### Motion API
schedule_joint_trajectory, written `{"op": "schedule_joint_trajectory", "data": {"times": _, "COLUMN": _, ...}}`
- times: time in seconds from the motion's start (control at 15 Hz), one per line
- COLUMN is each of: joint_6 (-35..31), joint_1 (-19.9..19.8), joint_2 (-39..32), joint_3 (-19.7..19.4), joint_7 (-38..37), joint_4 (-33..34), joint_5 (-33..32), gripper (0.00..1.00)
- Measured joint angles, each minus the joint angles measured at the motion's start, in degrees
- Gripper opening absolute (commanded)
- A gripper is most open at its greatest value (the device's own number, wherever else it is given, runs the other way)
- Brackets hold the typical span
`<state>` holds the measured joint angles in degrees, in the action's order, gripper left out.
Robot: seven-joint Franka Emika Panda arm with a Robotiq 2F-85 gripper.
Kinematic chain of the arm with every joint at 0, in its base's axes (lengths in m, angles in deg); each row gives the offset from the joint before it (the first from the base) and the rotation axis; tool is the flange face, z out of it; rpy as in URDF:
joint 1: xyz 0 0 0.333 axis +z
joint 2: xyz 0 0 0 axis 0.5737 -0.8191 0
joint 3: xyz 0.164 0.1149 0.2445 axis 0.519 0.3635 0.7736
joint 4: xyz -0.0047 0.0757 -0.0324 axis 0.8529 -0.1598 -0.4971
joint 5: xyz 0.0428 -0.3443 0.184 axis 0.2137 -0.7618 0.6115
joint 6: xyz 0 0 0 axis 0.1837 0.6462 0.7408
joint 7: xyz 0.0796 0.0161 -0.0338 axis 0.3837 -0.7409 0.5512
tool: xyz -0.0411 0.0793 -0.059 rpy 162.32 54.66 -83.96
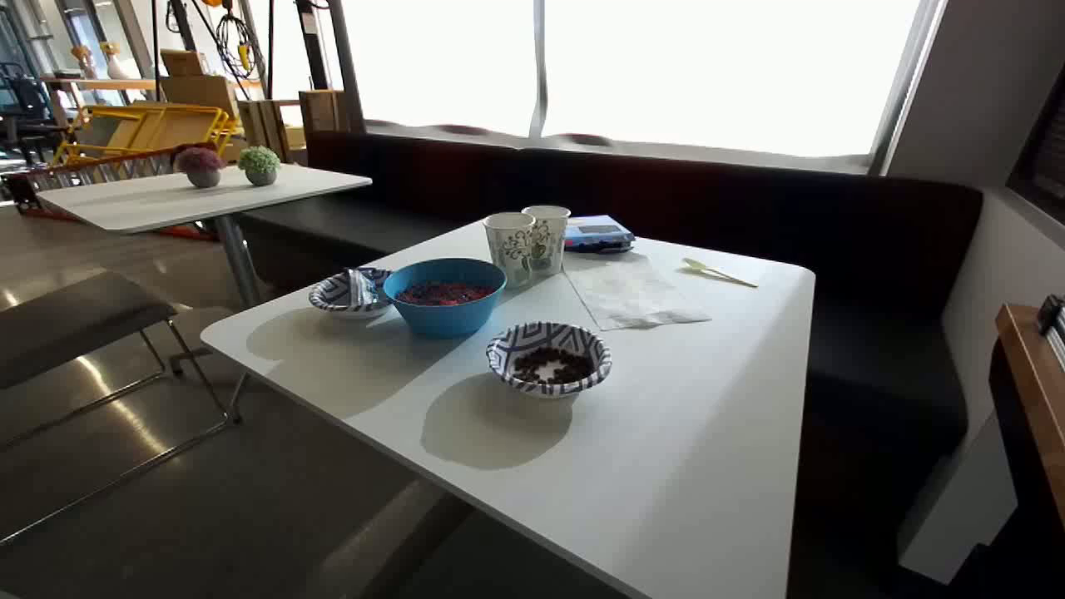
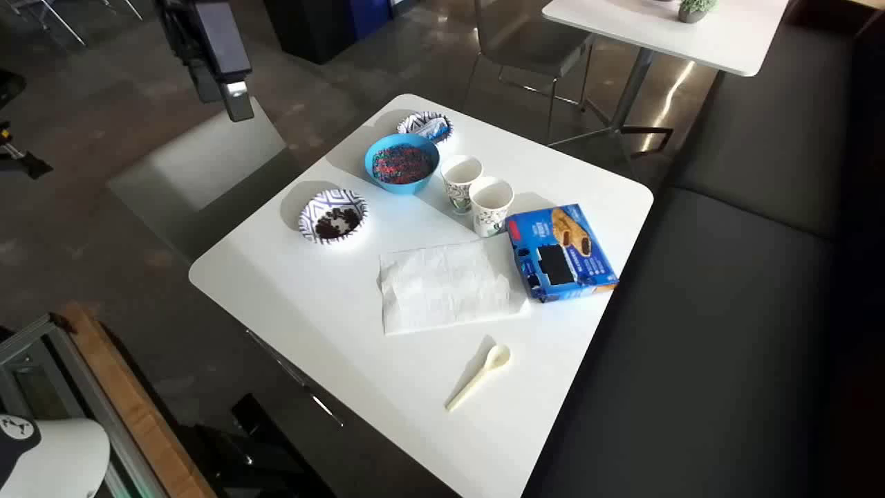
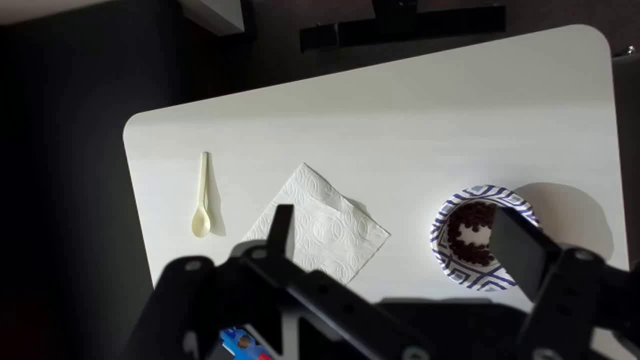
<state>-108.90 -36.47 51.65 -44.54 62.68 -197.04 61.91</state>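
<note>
My gripper (image 3: 395, 240) is open and empty in the wrist view, high above the white table. Its right finger overlaps a patterned paper bowl (image 3: 442, 250) holding small dark brown pieces. Its left finger overlaps a white paper towel (image 3: 330, 230). No contact shows. The bowl stands upright on the table in both exterior views (image 1: 541, 334) (image 2: 318, 206), as does a blue bowl (image 1: 445, 316) (image 2: 402, 188) of red and dark bits. A cream spoon (image 3: 202, 200) lies apart from the towel; it shows in an exterior view too (image 2: 480, 377).
Two paper cups (image 2: 460, 183) (image 2: 489, 214) stand between the blue bowl and a blue box (image 2: 581, 242). Another patterned bowl (image 2: 415, 121) holds a wrapper. A black bench (image 2: 726, 311) borders the table (image 2: 332, 297). My gripper hangs at upper left in the second exterior view.
</note>
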Motion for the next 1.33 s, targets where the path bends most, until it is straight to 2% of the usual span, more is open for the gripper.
{"op": "schedule_joint_trajectory", "data": {"times": 0.8, "joint_6": -1.6, "joint_1": 0.1, "joint_2": 0.0, "joint_3": -1.0, "joint_7": -0.3, "joint_4": -0.2, "joint_5": -0.7, "gripper": 1.0}}
{"op": "schedule_joint_trajectory", "data": {"times": 1.0, "joint_6": -6.1, "joint_1": -1.2, "joint_2": 0.5, "joint_3": -4.9, "joint_7": 0.2, "joint_4": -2.6, "joint_5": -1.0, "gripper": 1.0}}
{"op": "schedule_joint_trajectory", "data": {"times": 1.33, "joint_6": -20.4, "joint_1": -6.4, "joint_2": 0.9, "joint_3": -12.5, "joint_7": 3.1, "joint_4": -12.3, "joint_5": -4.2, "gripper": 1.0}}
